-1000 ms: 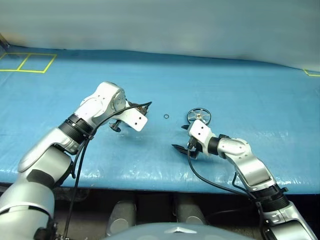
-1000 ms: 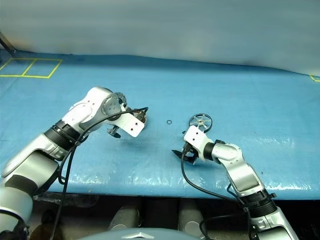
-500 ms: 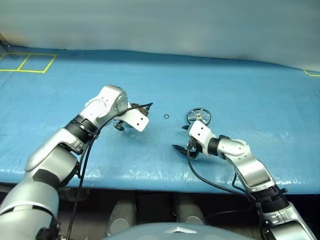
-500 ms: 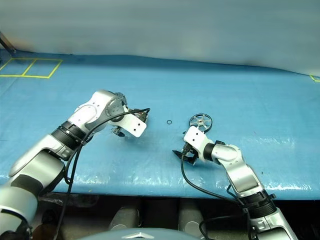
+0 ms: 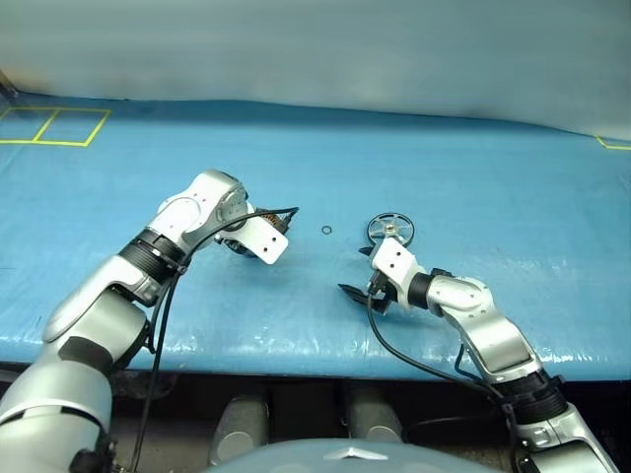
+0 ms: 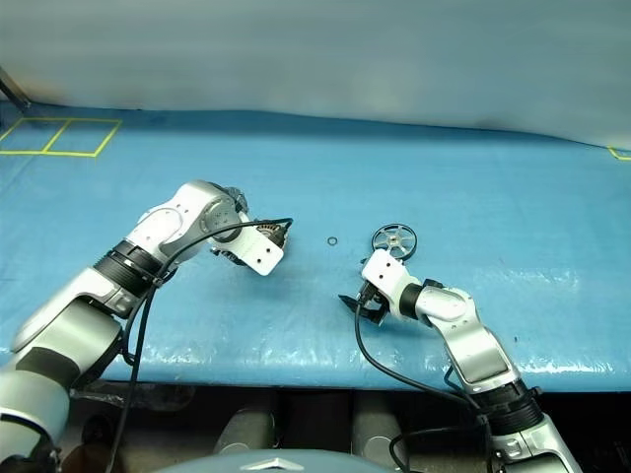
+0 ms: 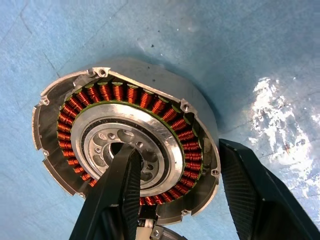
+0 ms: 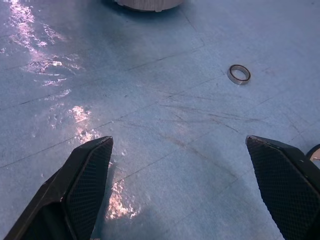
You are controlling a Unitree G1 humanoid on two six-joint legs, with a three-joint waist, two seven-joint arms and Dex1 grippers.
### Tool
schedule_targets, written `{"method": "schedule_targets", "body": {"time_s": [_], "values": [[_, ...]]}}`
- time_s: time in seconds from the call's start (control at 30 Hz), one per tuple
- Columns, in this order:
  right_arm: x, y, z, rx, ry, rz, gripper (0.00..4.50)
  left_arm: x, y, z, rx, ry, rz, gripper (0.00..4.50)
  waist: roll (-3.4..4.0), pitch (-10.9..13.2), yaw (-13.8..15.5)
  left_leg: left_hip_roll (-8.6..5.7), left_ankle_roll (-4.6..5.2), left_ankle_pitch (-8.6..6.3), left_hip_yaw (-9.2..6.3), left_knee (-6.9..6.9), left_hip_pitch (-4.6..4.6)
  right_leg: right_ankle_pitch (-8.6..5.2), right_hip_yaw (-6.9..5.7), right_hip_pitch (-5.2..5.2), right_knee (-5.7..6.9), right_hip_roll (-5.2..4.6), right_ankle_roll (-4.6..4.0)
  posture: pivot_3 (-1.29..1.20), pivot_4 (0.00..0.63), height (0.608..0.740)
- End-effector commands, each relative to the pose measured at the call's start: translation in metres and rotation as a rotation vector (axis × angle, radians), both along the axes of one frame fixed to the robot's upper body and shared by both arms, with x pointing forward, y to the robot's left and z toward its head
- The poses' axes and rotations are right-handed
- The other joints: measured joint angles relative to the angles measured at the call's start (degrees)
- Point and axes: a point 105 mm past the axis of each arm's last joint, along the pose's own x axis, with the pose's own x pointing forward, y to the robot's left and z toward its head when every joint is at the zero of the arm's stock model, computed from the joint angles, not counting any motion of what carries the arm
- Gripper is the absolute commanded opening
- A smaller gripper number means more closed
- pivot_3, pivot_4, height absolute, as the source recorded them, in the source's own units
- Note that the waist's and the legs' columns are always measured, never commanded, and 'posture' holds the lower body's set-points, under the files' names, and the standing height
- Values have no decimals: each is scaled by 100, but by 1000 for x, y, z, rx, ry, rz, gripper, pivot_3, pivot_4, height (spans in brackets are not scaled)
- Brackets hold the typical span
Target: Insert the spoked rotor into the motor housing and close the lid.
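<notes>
The motor housing point(image 7: 125, 100), a silver cup ringed with copper windings, lies open side up on the blue mat. My left gripper point(image 7: 175, 146) points down onto it, shut on its near side. One finger point(image 7: 117, 185) stands in the hub's bore and the other point(image 7: 245, 190) sits against the outer wall. The lid is hidden behind the wrist and fingers. The spoked rotor point(image 5: 392, 229) lies flat on the mat to the right. Just in front of it, my right gripper point(image 8: 178, 142) hovers low and open, holding nothing.
A tiny plain ring point(image 5: 326, 231) lies on the mat between the housing and the rotor. Yellow tape squares point(image 5: 59, 123) mark the far left corner. The table's front edge point(image 5: 296, 345) runs close below both arms.
My left gripper has tipped down onto the housing and its jaws have narrowed around the housing's side. The right arm, rotor and small ring have stayed put.
</notes>
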Motion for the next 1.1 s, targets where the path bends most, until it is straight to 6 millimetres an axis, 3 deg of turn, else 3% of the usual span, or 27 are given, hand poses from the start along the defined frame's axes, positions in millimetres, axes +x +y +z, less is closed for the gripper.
{"method": "schedule_targets", "body": {"time_s": [0.03, 0.53, 0.67, 1.1], "values": [[2, -2, 14, 28, -59, -17, 4500, -8, -6, -10, 5, 11, -111, 2060, 0, 0, 16, 0, 0, 0, 0, 0, 0, 0, 0, 0, 0, 0, 0, 0, 150, 740], [-1, -11, 12, 72, -95, -118, 4500, -7, -45, 25, -93, -177, -502, 2060, -2, 2, 86, -3, 0, 0, -2, 5, -13, 4, 1, -5, -5, -1, 6, 0, 150, 740], [-2, -10, 11, 76, -96, -124, 4500, -17, -54, 21, -114, -163, -576, 2060, -2, 2, 77, -3, 0, 0, -2, 5, -12, 4, 0, -4, -4, 0, 5, 0, 150, 740], [-1, -11, 10, 84, -105, -143, 4500, -47, -55, 0, -35, -106, -769, 2060, -2, 1, 35, -3, 0, 0, -2, 5, -8, 4, 3, -2, -3, 0, 4, 0, 150, 740]]}}
